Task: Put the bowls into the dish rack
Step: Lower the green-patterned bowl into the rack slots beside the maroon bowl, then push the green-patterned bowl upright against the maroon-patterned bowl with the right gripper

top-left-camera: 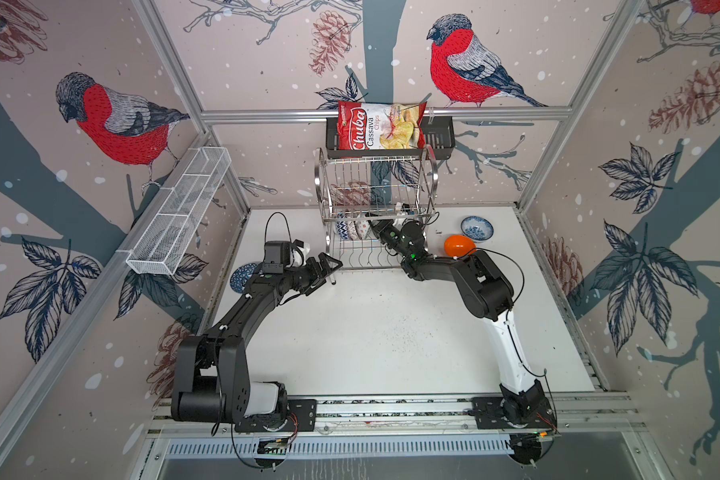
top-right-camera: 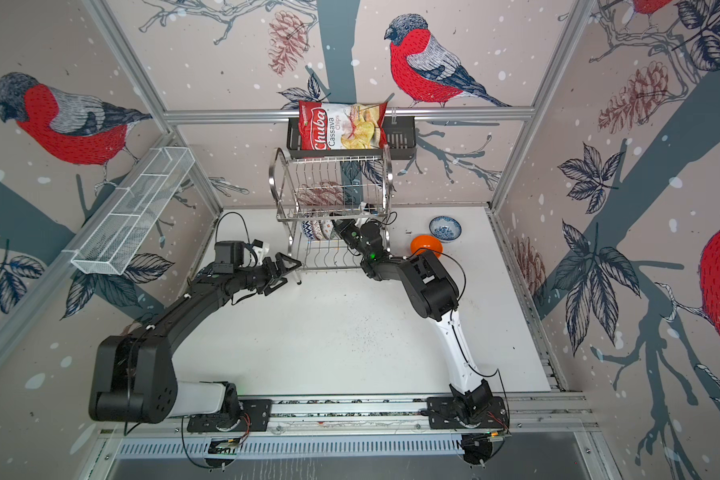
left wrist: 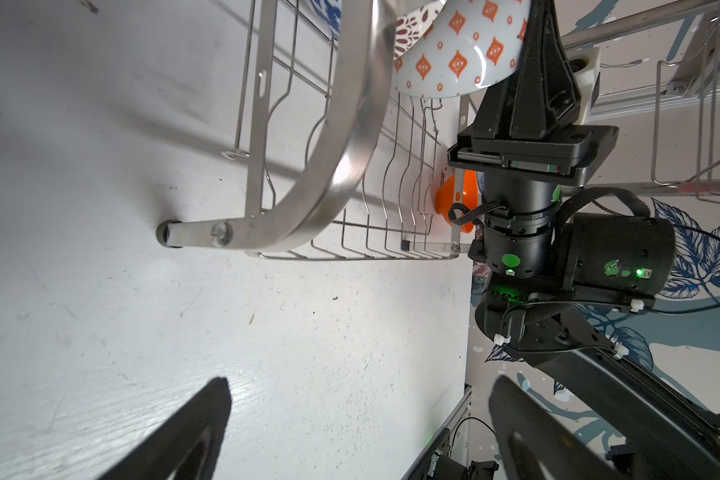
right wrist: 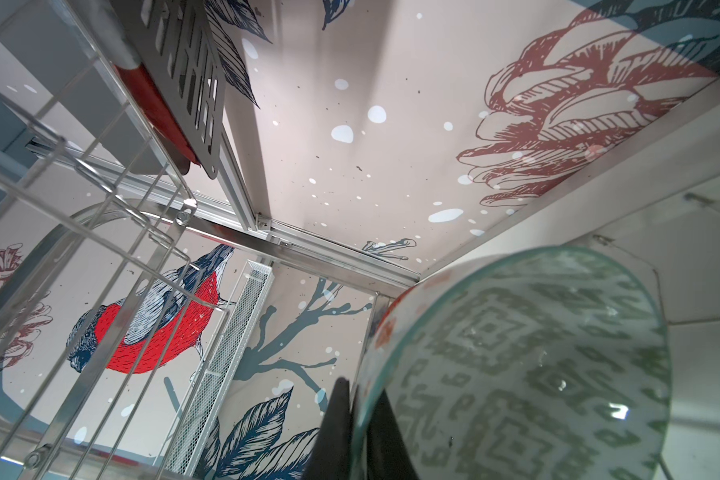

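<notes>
The steel dish rack point(top-left-camera: 377, 195) point(top-right-camera: 333, 195) stands at the back of the table. My right gripper point(top-left-camera: 373, 224) point(right wrist: 362, 390) reaches into its lower tier, shut on the rim of a bowl point(right wrist: 516, 357) point(left wrist: 454, 54) that is grey-green patterned inside and white with orange diamonds outside. Beside it in the rack stand a dark blue geometric bowl point(top-left-camera: 342, 229) and a brown-patterned one point(left wrist: 412, 29). A plain orange bowl point(top-left-camera: 459, 246) point(top-right-camera: 426, 245) and a white-blue floral bowl point(top-left-camera: 477, 228) point(top-right-camera: 444, 228) sit on the table right of the rack. My left gripper point(top-left-camera: 329, 268) point(left wrist: 358, 386) hangs open and empty by the rack's front left foot.
A blue patterned bowl point(top-left-camera: 242, 276) lies on the table at the left, partly hidden under my left arm. A black basket with a chips bag point(top-left-camera: 381, 126) hangs above the rack. A long white mesh basket point(top-left-camera: 184, 212) is fixed to the left wall.
</notes>
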Controlling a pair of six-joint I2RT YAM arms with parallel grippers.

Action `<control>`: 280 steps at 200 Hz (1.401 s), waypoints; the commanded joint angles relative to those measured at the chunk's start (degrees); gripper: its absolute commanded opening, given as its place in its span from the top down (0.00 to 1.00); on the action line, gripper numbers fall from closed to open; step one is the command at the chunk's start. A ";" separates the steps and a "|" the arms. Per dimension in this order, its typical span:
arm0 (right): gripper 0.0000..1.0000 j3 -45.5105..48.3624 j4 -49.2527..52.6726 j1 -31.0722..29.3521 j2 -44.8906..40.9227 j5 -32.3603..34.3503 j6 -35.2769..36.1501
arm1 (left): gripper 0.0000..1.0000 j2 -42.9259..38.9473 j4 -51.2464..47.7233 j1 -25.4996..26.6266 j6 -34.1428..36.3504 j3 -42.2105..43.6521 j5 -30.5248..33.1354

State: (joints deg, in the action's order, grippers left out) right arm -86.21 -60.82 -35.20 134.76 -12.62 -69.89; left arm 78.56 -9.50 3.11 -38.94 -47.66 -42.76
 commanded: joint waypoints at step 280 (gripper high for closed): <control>0.98 -8.08 6.11 0.82 4.72 -5.31 3.69 | 0.03 1.50 0.45 0.05 1.14 -0.68 -0.57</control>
State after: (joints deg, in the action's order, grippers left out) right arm -93.76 -55.31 -34.52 139.46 -17.15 -67.42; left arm 79.94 -9.65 3.14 -38.54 -48.03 -42.89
